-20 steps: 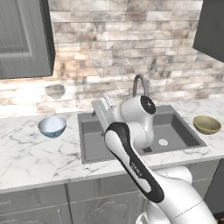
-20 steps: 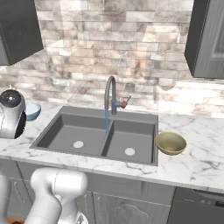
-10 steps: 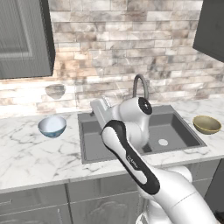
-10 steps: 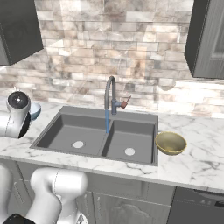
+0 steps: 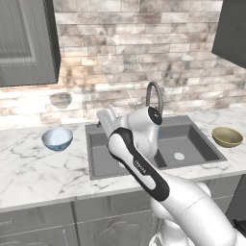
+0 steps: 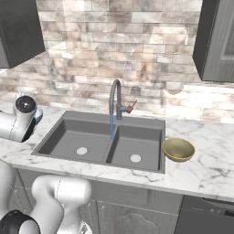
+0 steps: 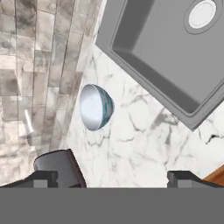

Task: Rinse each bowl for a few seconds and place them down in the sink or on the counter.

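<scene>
The glossy pale blue round bowl with a whitish inside [image 5: 57, 138] sat upright on the white marble countertop with thin grey veins [image 5: 38, 173], left of the dark grey rectangular double-basin sink [image 5: 192, 144] and apart from its rim. In the hand view the same blue bowl [image 7: 96, 107] appeared rolled on its side because the camera was turned, with bare marble all around it and the sink's corner edge [image 7: 144, 65] well apart across open counter. Being round, the bowl had no long axis; its mouth faced up in the left base view.

The olive-tan round bowl [image 6: 178, 149] stood upright on the counter just beside the sink's right rim, mouth up, with free marble to its right and front. A thin blue stream of water [image 6: 111, 126] fell from the tall arched grey faucet [image 6: 114, 96] onto the divider between the two basins, both of which lay bare apart from their round pale drains [image 6: 82, 150].

The two-finger gripper [image 7: 112, 177] hung over the counter left of the sink, its dark fingertips [image 7: 179, 177] spread wide with nothing between them, the blue bowl ahead of them and untouched. The stone-tile backsplash [image 5: 120, 72] closed off the counter's rear edge.
</scene>
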Tool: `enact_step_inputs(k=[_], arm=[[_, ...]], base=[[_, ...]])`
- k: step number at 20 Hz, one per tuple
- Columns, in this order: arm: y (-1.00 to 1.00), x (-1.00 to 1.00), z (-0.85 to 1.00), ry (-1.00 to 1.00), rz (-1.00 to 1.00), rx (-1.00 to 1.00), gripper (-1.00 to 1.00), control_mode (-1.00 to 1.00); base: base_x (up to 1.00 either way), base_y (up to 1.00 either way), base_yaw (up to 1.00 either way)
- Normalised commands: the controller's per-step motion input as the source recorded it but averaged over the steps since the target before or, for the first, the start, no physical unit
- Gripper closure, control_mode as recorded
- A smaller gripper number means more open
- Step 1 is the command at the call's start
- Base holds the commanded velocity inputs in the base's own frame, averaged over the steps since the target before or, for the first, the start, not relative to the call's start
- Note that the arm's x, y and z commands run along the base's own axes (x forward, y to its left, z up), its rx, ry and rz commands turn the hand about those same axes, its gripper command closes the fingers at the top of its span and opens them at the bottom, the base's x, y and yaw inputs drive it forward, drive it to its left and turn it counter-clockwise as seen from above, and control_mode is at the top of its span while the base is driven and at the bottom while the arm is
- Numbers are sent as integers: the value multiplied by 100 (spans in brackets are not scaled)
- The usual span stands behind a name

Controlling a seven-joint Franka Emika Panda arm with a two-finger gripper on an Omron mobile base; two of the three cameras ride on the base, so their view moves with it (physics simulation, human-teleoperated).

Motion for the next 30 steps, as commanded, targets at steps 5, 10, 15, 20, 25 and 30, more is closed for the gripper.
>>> enact_step_inputs(k=[5,10,15,20,25,30], arm=[[10,23,-18,0,2,2,-100,-100],[12,25,-18,0,2,2,-100,-100],[12,24,-16,0,2,1,-100,-100],[9,23,-14,0,1,0,-100,-100],[9,21,-14,-1,1,0,-100,-100],[13,20,-13,-2,1,0,-100,-100]], base=[[0,0,0],[0,0,0],[0,0,0],[0,0,0],[0,0,0],[0,0,0]])
